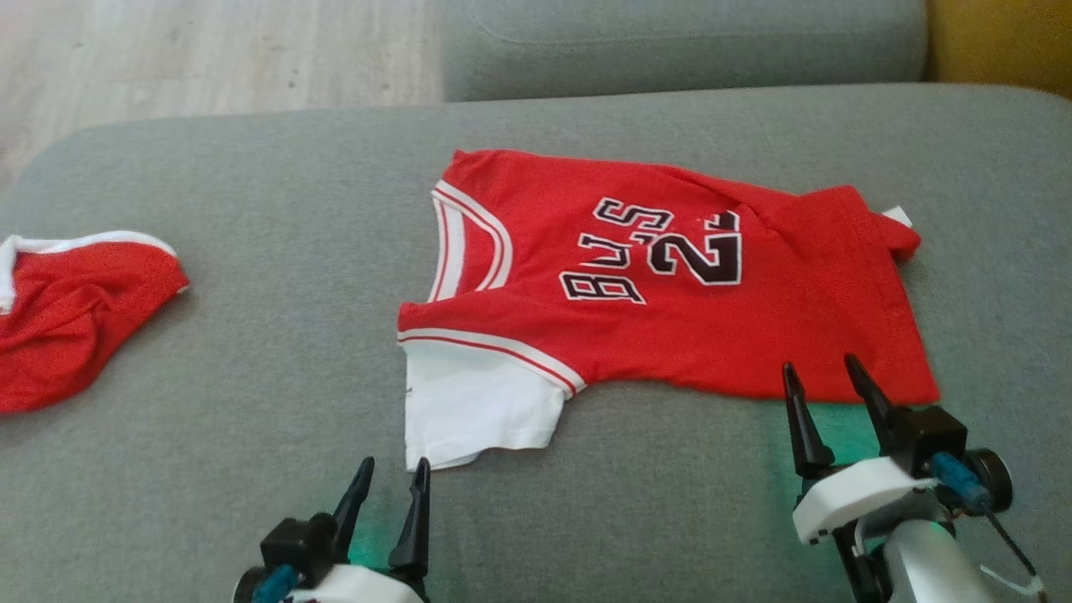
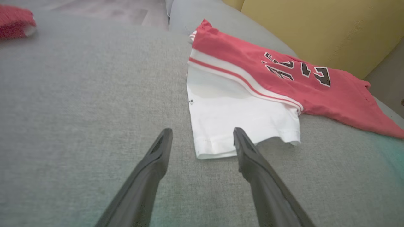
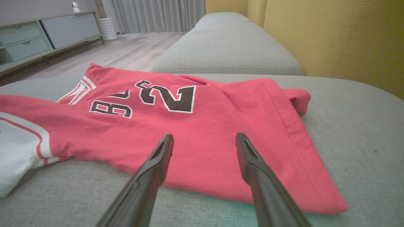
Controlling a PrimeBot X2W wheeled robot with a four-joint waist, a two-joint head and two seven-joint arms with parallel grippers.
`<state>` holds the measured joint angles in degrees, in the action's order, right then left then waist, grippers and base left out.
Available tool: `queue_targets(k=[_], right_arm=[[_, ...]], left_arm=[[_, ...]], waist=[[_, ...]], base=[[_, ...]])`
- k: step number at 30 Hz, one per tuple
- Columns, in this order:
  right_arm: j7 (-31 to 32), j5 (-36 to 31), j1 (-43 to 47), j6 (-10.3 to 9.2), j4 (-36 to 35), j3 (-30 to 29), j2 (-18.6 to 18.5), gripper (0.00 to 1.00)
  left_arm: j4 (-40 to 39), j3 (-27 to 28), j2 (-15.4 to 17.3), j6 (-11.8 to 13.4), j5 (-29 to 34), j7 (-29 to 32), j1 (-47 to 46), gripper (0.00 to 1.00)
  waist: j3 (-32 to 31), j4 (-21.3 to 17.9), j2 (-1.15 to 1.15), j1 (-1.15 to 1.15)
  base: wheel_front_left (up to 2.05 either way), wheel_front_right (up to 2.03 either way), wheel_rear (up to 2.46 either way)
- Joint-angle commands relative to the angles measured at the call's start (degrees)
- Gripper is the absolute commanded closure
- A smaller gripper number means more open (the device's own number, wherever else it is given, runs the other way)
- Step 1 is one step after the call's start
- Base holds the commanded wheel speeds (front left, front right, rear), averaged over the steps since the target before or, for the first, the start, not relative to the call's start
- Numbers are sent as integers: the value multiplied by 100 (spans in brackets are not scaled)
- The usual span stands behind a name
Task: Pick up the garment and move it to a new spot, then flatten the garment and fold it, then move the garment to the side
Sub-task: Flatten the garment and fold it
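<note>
The red jersey [image 1: 670, 285] lies spread at the centre of the grey sofa cushion [image 1: 251, 209], with its white sleeve [image 1: 469, 410] at lower middle. The left gripper [image 1: 395, 461] and right gripper [image 1: 819, 362] stand with jaws apart and empty at its lower edge. The head view takes in another red garment [image 1: 75, 310] at far left, and the right wrist view adds a cabinet [image 3: 31, 37] and curtains [image 3: 151, 15] at upper left.

The garment [image 1: 670, 285] lay right of centre on the sofa cushion [image 1: 268, 209], with another cloth [image 1: 75, 318] at the frame's left edge. My left gripper [image 1: 394, 462] sat bottom centre-left, just below the garment. My right gripper [image 1: 819, 363] was at lower right, by its lower edge.
</note>
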<state>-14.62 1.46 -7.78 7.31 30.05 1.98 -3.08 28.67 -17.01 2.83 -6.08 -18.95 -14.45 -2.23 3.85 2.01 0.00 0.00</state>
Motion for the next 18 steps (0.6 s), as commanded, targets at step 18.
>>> queue_targets(k=[18], right_arm=[[-38,223,-390,18,-211,37,-258,0]], left_arm=[[1682,-1108,5,-138,-1712,-55,-956,0]], waist=[[342,-548,0,0]], base=[[0,0,0]])
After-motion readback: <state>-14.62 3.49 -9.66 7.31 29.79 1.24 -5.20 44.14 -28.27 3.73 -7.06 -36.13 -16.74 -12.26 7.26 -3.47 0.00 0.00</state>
